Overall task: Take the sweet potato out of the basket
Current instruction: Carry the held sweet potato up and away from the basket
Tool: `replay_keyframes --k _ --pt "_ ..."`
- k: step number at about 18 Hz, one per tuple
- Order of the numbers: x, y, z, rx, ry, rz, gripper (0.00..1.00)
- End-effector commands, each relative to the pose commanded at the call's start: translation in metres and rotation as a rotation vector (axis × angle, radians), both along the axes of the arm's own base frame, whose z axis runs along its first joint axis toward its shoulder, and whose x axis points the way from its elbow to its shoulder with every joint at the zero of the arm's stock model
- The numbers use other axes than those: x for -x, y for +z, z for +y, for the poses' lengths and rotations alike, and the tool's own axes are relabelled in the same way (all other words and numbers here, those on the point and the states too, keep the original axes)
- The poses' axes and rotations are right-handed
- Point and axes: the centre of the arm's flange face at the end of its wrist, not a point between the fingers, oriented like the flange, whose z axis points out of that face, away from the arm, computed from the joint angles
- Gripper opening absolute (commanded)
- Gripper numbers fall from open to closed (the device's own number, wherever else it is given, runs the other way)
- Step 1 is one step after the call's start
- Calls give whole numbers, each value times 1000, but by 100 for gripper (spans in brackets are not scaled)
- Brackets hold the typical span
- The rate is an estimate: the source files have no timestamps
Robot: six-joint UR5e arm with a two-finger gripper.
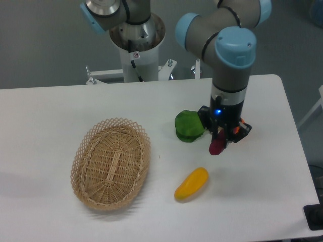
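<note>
the small oblong magenta-purple sweet potato [217, 146] hangs nearly upright, tapered end down, pinched between the fingers of the black two-finger gripper [220, 139], above the white table [262, 171] and well apart from the oval light-tan woven wicker basket [111, 164]. just beside it sits a green leafy vegetable [189, 126]; a yellow elongated vegetable [192, 183] lies nearer the front.

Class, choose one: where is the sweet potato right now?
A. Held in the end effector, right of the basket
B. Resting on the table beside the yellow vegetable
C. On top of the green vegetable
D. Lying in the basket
A: the sweet potato hangs clamped in the end effector, well right of the basket, which holds nothing.
</note>
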Motion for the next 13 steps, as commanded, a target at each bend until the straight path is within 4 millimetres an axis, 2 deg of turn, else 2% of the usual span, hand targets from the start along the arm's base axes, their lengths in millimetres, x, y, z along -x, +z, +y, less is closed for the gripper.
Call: replay_keyframes --k 13 --pt "2 2 -2 -7 3 1 33"
